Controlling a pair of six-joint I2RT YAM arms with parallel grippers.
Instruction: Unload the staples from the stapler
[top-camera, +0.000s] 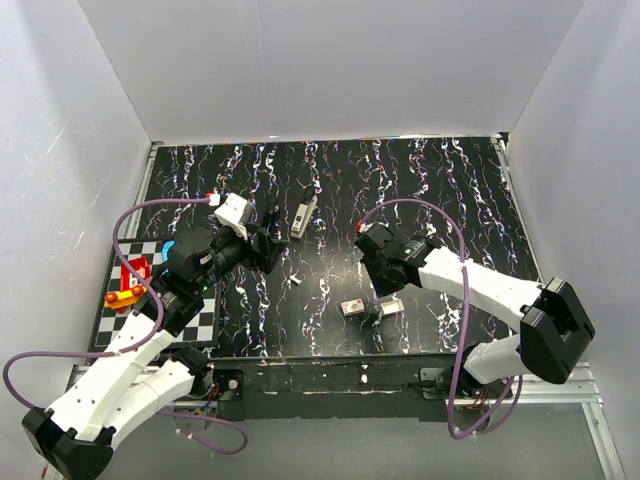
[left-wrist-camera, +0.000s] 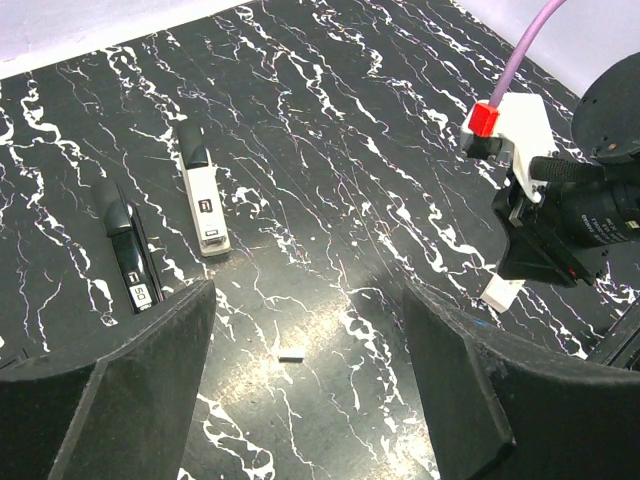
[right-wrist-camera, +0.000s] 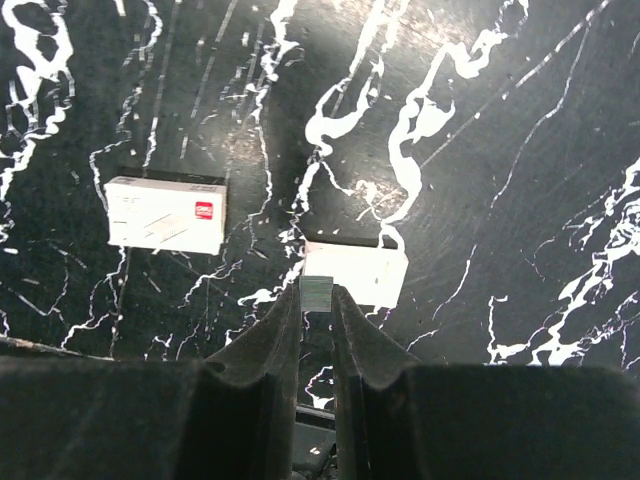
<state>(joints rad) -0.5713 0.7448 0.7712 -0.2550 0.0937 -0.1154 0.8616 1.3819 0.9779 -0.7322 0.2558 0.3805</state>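
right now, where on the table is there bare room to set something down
Bare: the table along the back wall, beyond the stapler, and its far right side. Crowded: the near edge, where the right gripper pinches a staple strip beside two pale boxes.

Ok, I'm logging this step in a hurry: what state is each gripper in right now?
Left gripper: open, holding nothing.
Right gripper: closed on a small silvery strip, likely staples.
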